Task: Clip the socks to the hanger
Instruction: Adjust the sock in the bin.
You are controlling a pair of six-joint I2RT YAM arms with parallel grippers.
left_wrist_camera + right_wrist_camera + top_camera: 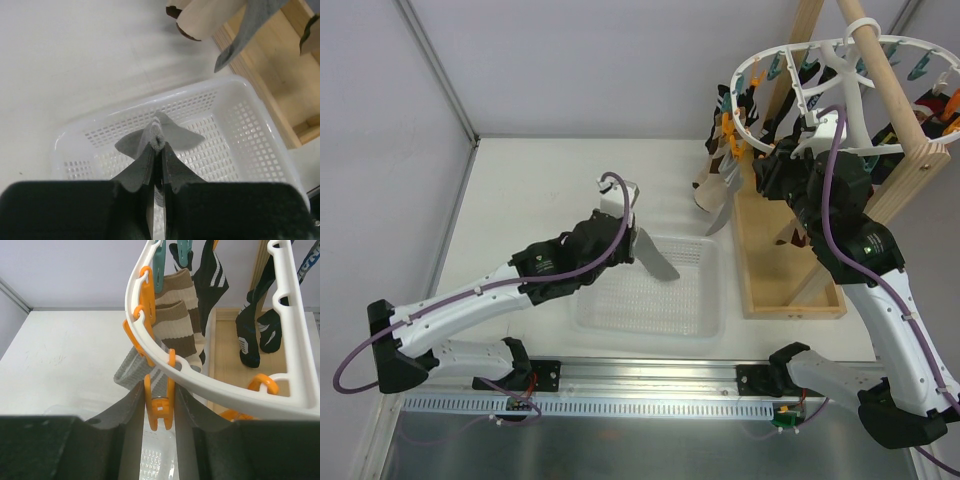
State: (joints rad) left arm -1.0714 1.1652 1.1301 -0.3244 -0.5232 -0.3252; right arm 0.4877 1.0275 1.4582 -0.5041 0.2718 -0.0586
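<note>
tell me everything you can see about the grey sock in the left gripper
The grey sock looks like soft knit fabric, plain grey where it shows; no stripes are visible. The left gripper is shut on a bunched fold of it, and the cloth fans out to both sides of the fingers. In the top view it hangs tilted, a narrow pointed strip over the white mesh basket. Only the fingers plainly touch it; whether its tip reaches the basket cannot be told.
</note>
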